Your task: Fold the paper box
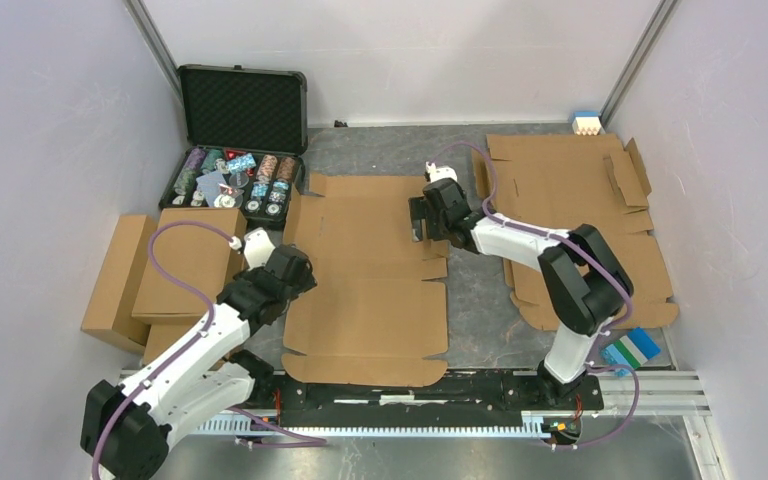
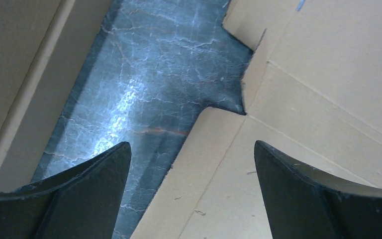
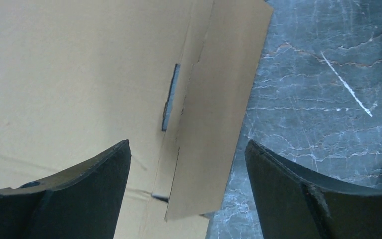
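The paper box [image 1: 370, 285] lies flat in the middle of the table as a brown die-cut sheet with its flaps spread out. My left gripper [image 1: 272, 258] hangs over the sheet's left edge and is open. In the left wrist view its fingers [image 2: 193, 149] straddle the edge of the sheet [image 2: 303, 99] near a notch, with nothing between them. My right gripper [image 1: 422, 222] is over the sheet's upper right side, also open. In the right wrist view a narrow side flap [image 3: 219, 114] stands slightly raised between the fingers [image 3: 186, 149], touching neither.
An open black case of poker chips [image 1: 240, 150] sits at the back left. Folded brown boxes [image 1: 160, 270] are stacked left of the left arm. More flat cardboard sheets [image 1: 580, 215] lie under the right arm. A small blue and white item [image 1: 632, 348] rests near the right base.
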Robot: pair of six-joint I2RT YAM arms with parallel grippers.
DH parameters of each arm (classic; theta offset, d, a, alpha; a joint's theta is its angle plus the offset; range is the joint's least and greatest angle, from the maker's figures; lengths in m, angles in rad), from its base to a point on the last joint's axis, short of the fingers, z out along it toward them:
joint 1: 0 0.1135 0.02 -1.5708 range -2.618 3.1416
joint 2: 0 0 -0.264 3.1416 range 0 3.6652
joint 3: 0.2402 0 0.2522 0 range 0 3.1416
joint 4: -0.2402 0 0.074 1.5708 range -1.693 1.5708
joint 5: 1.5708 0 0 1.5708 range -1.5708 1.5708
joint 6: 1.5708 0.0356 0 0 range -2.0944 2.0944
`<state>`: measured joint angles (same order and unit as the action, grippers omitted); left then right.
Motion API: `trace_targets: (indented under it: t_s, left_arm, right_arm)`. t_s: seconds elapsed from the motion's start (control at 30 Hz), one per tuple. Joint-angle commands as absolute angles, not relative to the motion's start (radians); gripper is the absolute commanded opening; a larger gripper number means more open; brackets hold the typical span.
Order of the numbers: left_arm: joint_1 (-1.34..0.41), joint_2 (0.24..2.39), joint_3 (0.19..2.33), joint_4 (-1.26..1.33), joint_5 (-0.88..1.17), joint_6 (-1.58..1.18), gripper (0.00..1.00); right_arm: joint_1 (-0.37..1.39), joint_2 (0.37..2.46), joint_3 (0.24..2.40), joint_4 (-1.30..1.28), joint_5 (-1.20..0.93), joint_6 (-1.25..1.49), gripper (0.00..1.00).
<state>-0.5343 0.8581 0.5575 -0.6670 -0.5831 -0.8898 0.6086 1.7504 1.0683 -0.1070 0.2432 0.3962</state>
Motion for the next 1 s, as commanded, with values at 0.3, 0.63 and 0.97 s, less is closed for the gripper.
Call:
trace_targets:
  t_s: [0.3, 0.63, 0.97]
  left_arm:
    - [-0.534, 0.906, 0.512, -0.600, -0.551, -0.903, 0.96]
    - [-0.535, 0.809, 0.473, -0.497, -0.342, -0.781, 0.96]
    - [-0.535, 0.871, 0.395, -0.493, -0.406, -0.884, 0.80]
  right_arm:
    - [0.462, 1.720, 0.965, -0.012, 0.174, 0.382, 0.04]
    - [0.262, 1.531, 0.582, 0.351, -0.078, 0.519, 0.00]
    - [0.261, 1.524, 0.553, 0.415, -0.141, 0.515, 0.00]
